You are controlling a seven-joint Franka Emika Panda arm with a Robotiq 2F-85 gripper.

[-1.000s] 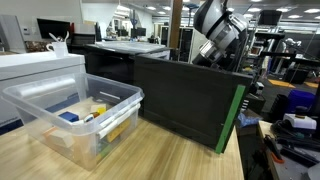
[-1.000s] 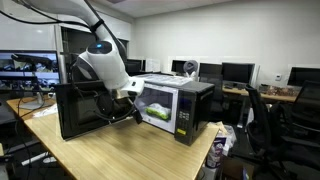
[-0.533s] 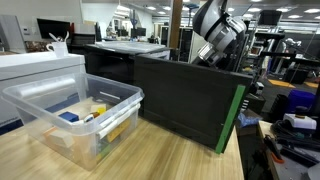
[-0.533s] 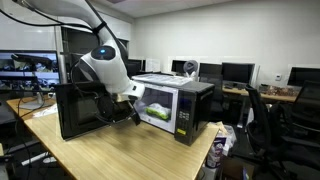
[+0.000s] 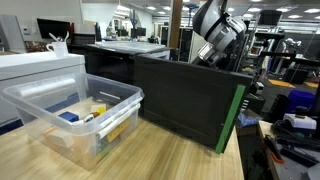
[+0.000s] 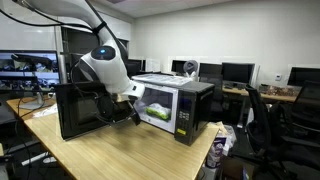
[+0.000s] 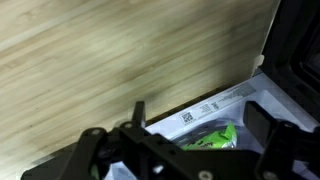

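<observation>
A microwave (image 6: pixel 178 108) stands on a wooden table (image 6: pixel 120 155) with its black door (image 6: pixel 80 108) swung open. The same door (image 5: pixel 190 95) fills the middle of an exterior view and hides the gripper there. My gripper (image 6: pixel 133 107) is at the mouth of the microwave cavity. In the wrist view the gripper (image 7: pixel 180 125) is open, its two black fingers wide apart. A green packet (image 7: pixel 212 137) lies between them on the white microwave floor (image 7: pixel 235 98). The fingers do not touch it. The packet also shows green inside the cavity (image 6: pixel 156 113).
A clear plastic bin (image 5: pixel 75 115) with several small items sits on the table beside the door. Desks, monitors (image 6: pixel 235 72) and an office chair (image 6: pixel 275 125) surround the table. The wooden tabletop (image 7: pixel 120 50) lies in front of the microwave.
The arm shifted slightly toward the microwave a second ago. It has held still since half a second ago.
</observation>
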